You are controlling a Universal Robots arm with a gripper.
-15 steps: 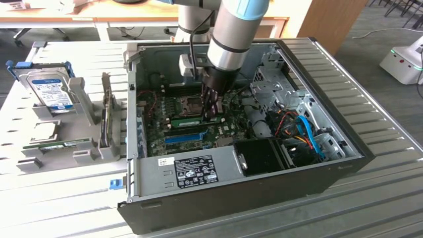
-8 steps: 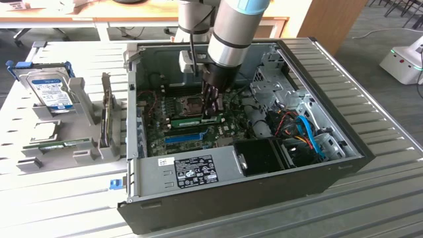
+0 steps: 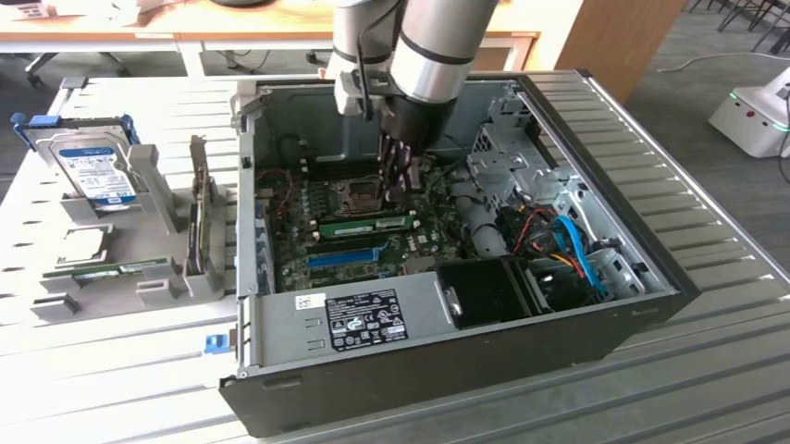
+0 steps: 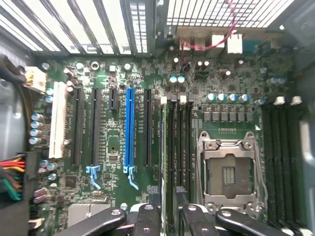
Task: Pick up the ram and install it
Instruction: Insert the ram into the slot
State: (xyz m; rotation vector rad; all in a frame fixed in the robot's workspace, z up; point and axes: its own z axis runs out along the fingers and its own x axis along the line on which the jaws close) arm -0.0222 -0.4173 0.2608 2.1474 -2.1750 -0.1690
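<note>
**RAM AT BOARD SLOT, PINCER RELEASED**

Item: ram (image 3: 365,223), a green stick standing on edge in a slot of the board (image 3: 309,208). It sits between the socket (image 3: 358,197) and the blue slot (image 3: 339,257), inside the case (image 3: 408,370).

Pincer (image 3: 404,178): opened slightly and grasping nothing, low over the slots beside the socket. In the wrist view its 2 fingers (image 4: 147,219) straddle the black slots (image 4: 179,142).

Also listed: 1 second stick (image 3: 120,270), standing on edge in the holder (image 3: 161,294) on the surface (image 3: 111,388), well apart from the case.

Handling, as judged: seating stage. Good work means the ram level, pressed evenly at both ends, with both end clips shut. The pincer should sit square to the slot and off the stick's top edge.

Not legible:
- the end clips and the depth of seating
- the ram itself, edge-on among dark slots in the wrist view
- the fingertips, cut off in the wrist view and merged with dark parts in the exterior view
</note>
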